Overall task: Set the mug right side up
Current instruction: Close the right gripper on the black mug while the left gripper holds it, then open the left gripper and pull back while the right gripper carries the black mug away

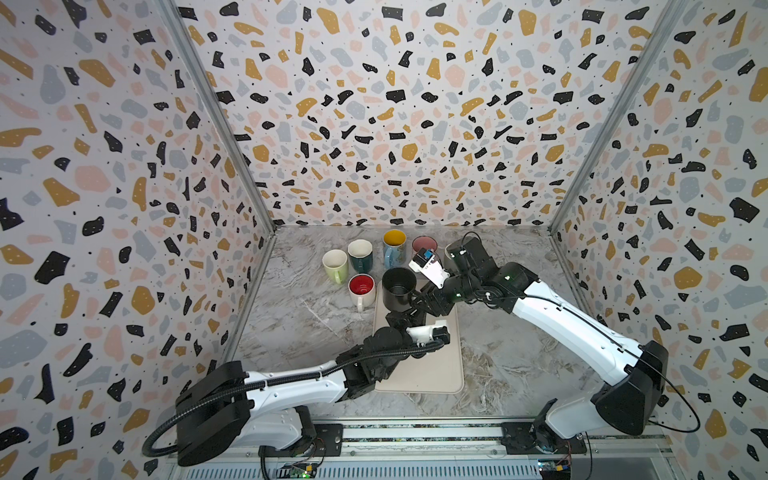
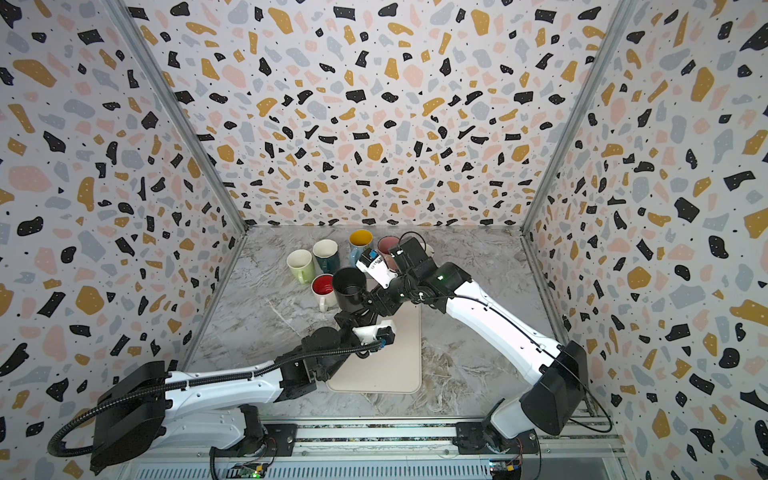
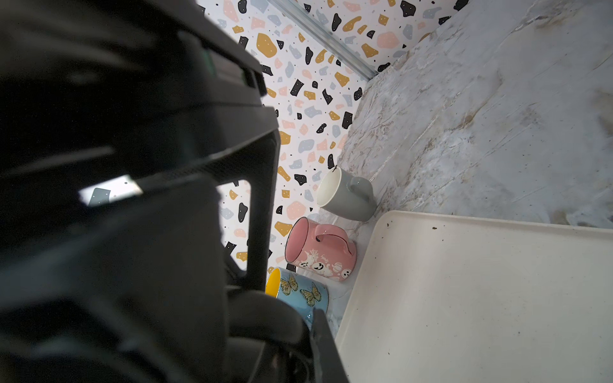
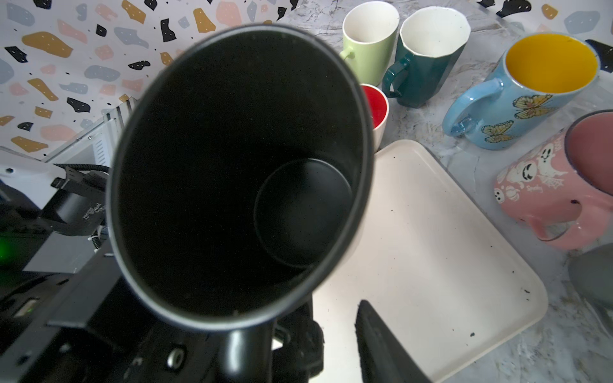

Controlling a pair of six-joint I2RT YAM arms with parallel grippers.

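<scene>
The black mug (image 1: pixel 399 286) (image 2: pixel 349 286) is held mouth up above the far left corner of the cream tray (image 1: pixel 440 365). My left gripper (image 1: pixel 406 319) comes in from below and is shut on the mug at its lower handle side. The dark mug body (image 3: pixel 132 265) and gripper fill about the left half of the left wrist view. My right gripper (image 1: pixel 417 300) is at the handle on the mug's right. In the right wrist view I look down into the mug (image 4: pixel 238 165). One finger (image 4: pixel 378 338) stands apart from the handle (image 4: pixel 245 348), so the jaws are open around it; the other finger is hidden.
Upright mugs crowd the table behind the tray: light green (image 1: pixel 335 266), dark teal (image 1: pixel 360 255), blue with butterflies (image 1: pixel 394 248), pink (image 1: pixel 424 246), white with a red inside (image 1: pixel 361 291). A grey mug (image 3: pixel 348 195) stands behind my right arm. Patterned walls close three sides.
</scene>
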